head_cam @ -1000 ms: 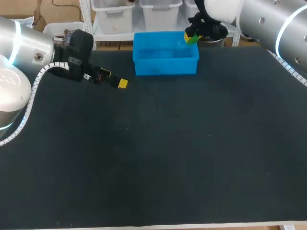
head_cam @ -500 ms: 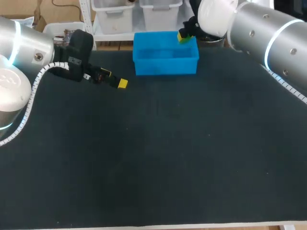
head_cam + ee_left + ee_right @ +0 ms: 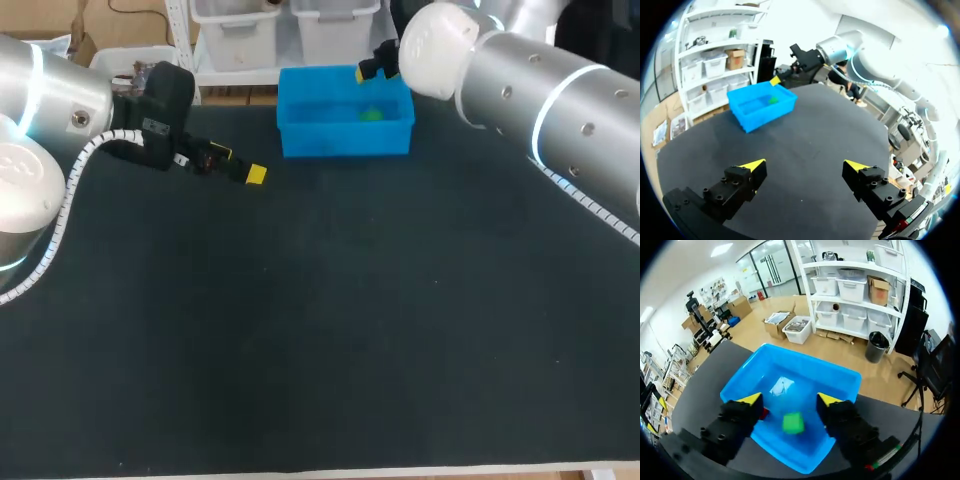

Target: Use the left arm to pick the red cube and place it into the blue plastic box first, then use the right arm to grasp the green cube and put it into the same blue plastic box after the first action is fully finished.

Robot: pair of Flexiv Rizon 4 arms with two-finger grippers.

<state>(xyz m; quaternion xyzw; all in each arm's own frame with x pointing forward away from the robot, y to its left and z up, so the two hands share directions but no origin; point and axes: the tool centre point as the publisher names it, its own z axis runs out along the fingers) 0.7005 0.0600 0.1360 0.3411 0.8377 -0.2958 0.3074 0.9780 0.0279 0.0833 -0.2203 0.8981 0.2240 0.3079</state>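
1. Green cube [image 3: 793,423]: there is one. It lies inside the blue plastic box [image 3: 805,356], below the gap between the right gripper's fingers, and touches neither finger.
2. Red cube [image 3: 763,413]: there is one, seen only as a red sliver on the box floor. It is just beside one finger of the right gripper and is mostly hidden by it.
3. Blue plastic box: there is one, at the far edge of the dark table [image 3: 320,330], standing upright and open-topped. Both cubes are inside it.
4. Right gripper [image 3: 790,400]: it hangs over the box with its two yellow-tipped fingers spread wide. It holds nothing.
5. Left gripper [image 3: 805,170]: it hangs well above the table, to the left of the box and well apart from it. The left wrist view shows its two fingers wide apart with only bare table between them, so it grips nothing.
6. In all there are two cubes, one box and two grippers, and neither gripper has hold of anything.
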